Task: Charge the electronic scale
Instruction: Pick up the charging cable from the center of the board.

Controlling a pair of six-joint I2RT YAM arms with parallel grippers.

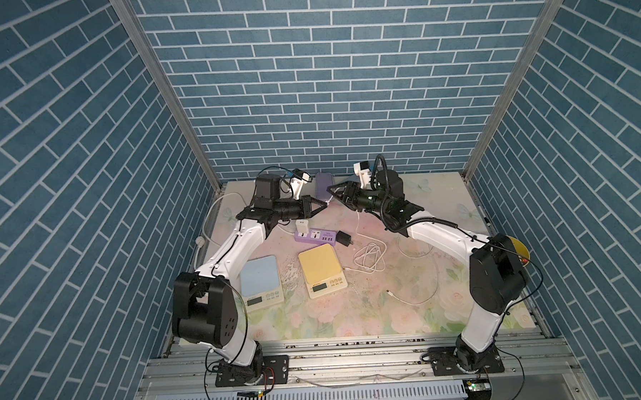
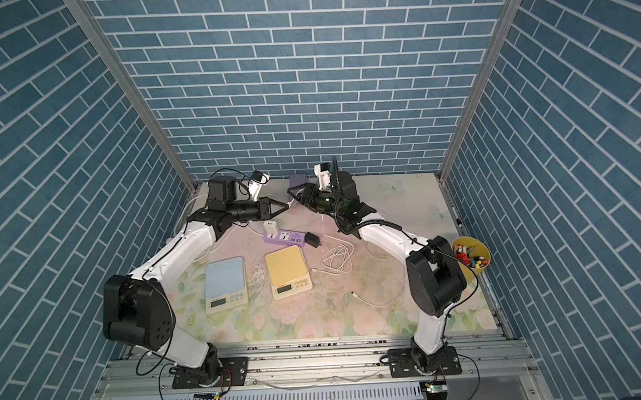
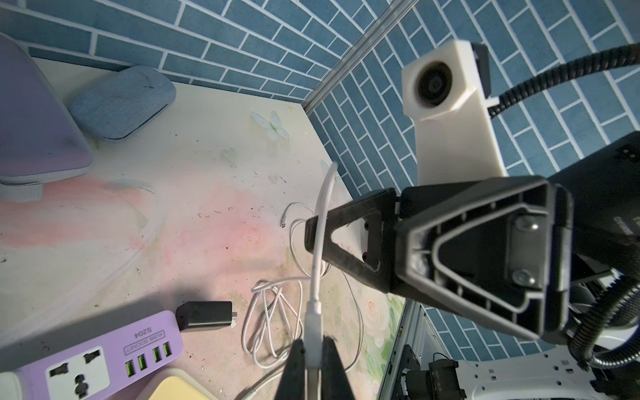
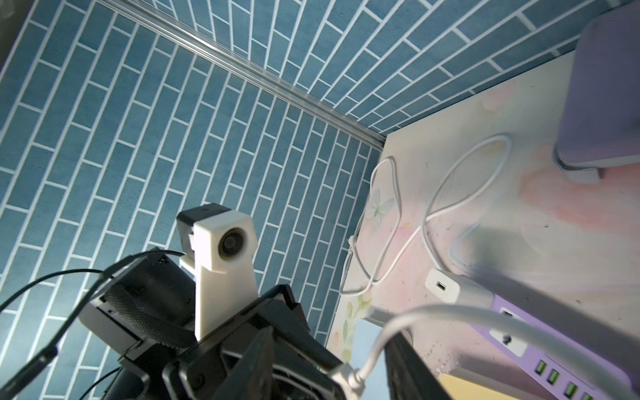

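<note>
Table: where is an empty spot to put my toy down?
Bare: the table's near edge, between the arm bases and the blue scale and yellow scale; also the far corner beyond the right arm. Crowded: the middle, with power strip, charger and coiled cable.

The left wrist view's edge cuts off the yellow scale (image 3: 176, 389).
</note>
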